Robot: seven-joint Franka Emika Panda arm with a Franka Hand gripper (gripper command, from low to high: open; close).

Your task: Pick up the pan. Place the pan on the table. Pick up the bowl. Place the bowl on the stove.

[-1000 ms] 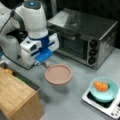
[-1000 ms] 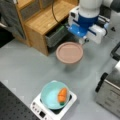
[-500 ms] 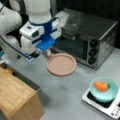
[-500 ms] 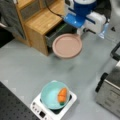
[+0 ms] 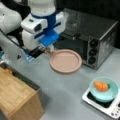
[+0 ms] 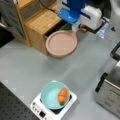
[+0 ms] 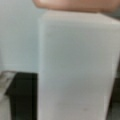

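My gripper [image 5: 50,48] clenches the round pinkish-brown pan's [image 5: 65,60] handle at frame centre; teal bowl [image 5: 103,89] sits on the white stove [image 5: 110,108], lower right.

A grey table [image 5: 67,100] [image 6: 27,65] carries everything here. In both front views a white stove [image 5: 110,110] [image 6: 41,112] sits on it near the bottom edge, with a teal bowl [image 5: 111,93] [image 6: 50,96] resting on its hob; the bowl holds something orange. A silver toaster oven [image 5: 100,37] [image 6: 112,92] stands on the table well apart from the stove, at a front view's top right. A light wooden box [image 5: 17,97] [image 6: 40,25] also stands on the table, at a front view's bottom left. The pinkish-brown pan [image 5: 65,60] [image 6: 61,43] looks to be off the surface, above the grey between box and oven.
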